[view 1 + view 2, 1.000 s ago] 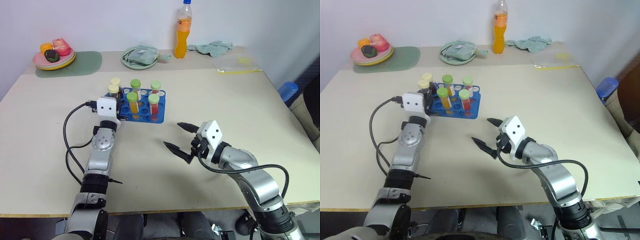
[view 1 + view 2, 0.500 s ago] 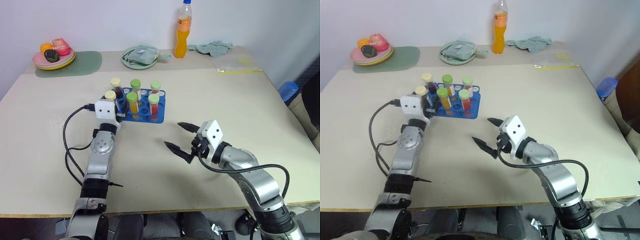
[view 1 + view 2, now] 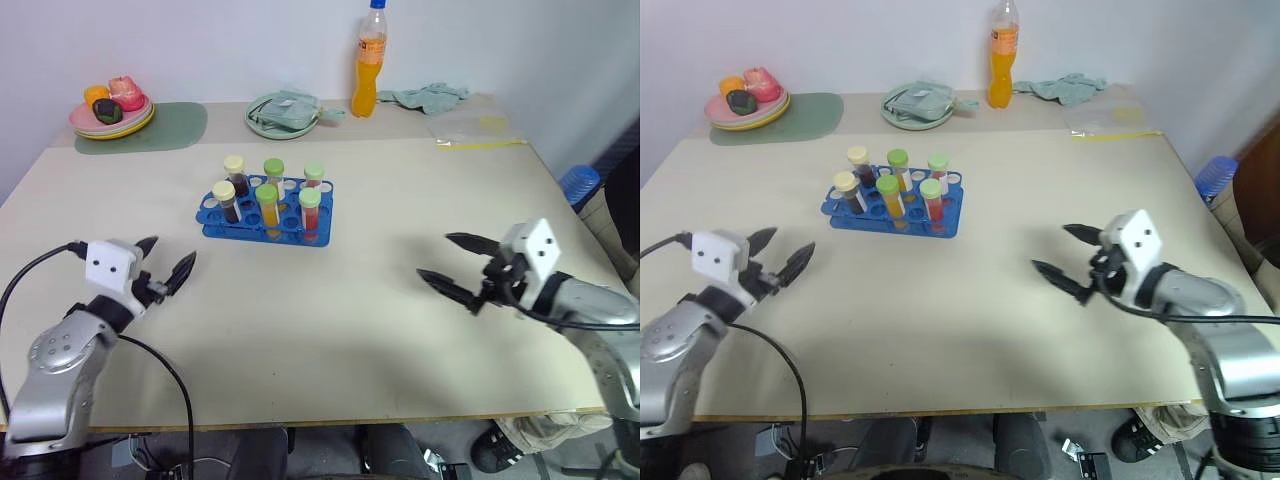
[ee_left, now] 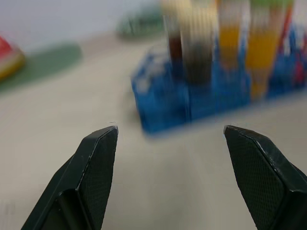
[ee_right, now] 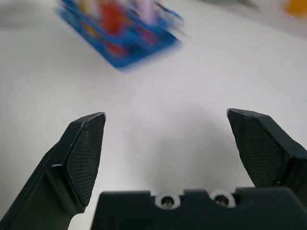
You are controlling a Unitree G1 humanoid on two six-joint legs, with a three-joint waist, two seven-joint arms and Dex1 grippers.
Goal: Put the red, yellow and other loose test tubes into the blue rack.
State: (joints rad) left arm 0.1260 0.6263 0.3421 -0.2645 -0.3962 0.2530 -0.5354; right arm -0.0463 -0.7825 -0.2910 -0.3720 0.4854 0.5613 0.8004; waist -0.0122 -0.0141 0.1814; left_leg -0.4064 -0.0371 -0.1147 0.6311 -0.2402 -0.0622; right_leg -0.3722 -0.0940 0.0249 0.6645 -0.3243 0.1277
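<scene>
The blue rack (image 3: 214, 214) stands on the table left of centre and holds several upright test tubes. Among them are a red one with a pale green cap (image 3: 310, 209), a yellow-orange one with a green cap (image 3: 266, 206) and a dark maroon one with a cream cap (image 3: 225, 199). My left gripper (image 3: 169, 254) hovers open and empty near the table's front left, well short of the rack. The rack also appears ahead of it in the left wrist view (image 4: 163, 108). My right gripper (image 3: 437, 256) is open and empty over the table's right side.
Along the back edge stand an orange drink bottle (image 3: 367, 62), a pale green plate (image 3: 283, 113), a green cloth (image 3: 427, 97) and a plate of fruit (image 3: 110, 118) on a green mat (image 3: 165, 128). A clear bag (image 3: 475, 130) lies at the back right.
My left gripper opened at the rack, left a cream-capped tube standing there, and drew back to the front left. My right gripper swung out to the right, still open.
</scene>
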